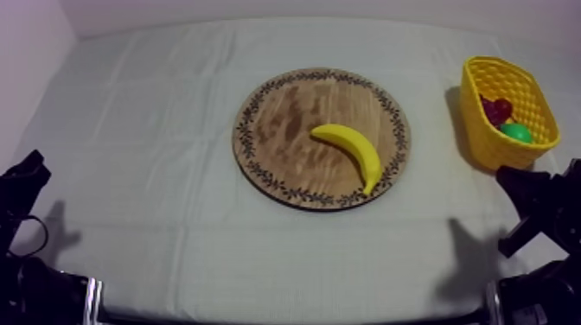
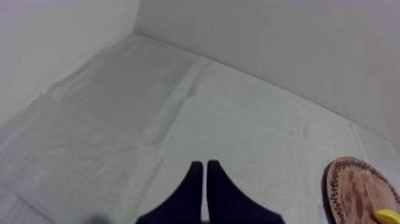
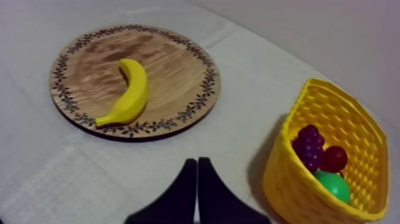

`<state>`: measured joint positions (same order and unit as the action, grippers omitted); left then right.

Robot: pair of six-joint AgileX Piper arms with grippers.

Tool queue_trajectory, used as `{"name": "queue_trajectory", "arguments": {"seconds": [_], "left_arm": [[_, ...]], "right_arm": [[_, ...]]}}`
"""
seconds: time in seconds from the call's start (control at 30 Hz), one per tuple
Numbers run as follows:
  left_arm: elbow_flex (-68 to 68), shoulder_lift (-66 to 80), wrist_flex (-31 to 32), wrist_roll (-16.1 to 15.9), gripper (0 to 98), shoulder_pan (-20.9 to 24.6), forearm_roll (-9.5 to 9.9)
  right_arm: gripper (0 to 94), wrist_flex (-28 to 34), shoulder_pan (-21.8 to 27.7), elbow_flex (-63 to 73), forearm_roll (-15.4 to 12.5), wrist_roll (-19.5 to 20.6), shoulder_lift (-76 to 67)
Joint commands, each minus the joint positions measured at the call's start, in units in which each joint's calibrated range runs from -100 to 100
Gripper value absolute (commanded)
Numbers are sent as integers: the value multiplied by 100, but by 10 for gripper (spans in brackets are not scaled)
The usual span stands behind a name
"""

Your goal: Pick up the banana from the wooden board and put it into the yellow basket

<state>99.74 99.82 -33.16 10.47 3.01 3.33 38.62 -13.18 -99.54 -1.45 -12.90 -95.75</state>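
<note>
Your banana (image 1: 350, 151) lies on the wooden board (image 1: 277, 130), on its right half, with one tip near the patterned rim. The yellow basket (image 1: 481, 143) stands apart from the board at the right of the desk (image 1: 156, 130), holding grapes (image 3: 309, 146), a small red fruit (image 3: 334, 158) and a green fruit (image 3: 333, 186). Both pincers are empty, fingers pressed together: the left pincer (image 2: 205, 165) over bare cloth, the right pincer (image 3: 197, 162) near the basket

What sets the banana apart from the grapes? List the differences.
Colour: the banana is yellow, the grapes dark purple. Shape: the banana is one long curved piece, the grapes a bunch of small balls. Place: the banana lies alone on the wooden board, the grapes sit in the yellow basket with other fruit. Both are toy fruit.
</note>
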Motion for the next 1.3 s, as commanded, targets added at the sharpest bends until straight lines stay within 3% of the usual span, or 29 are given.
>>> {"name": "queue_trajectory", "arguments": {"seconds": [0.0, 0.27, 0.5, 0.97, 1.27], "left_arm": [[3, 0, 1, 0, 1, -1, -3], [3, 0, 1, 0, 1, -1, -3], [3, 0, 1, 0, 1, -1, -3], [3, 0, 1, 0, 1, -1, -3], [3, 0, 1, 0, 1, -1, -3]], "right_arm": [[4, 1, -69, -1, 1, 24, -1], [6, 47, -211, 89, 2, -220, 88], [6, 163, -414, 784, 284, -61, 1207], [6, 1990, -920, 4074, 801, 405, 4618], [8, 3099, -1128, 5967, 859, 902, 6815]]}}
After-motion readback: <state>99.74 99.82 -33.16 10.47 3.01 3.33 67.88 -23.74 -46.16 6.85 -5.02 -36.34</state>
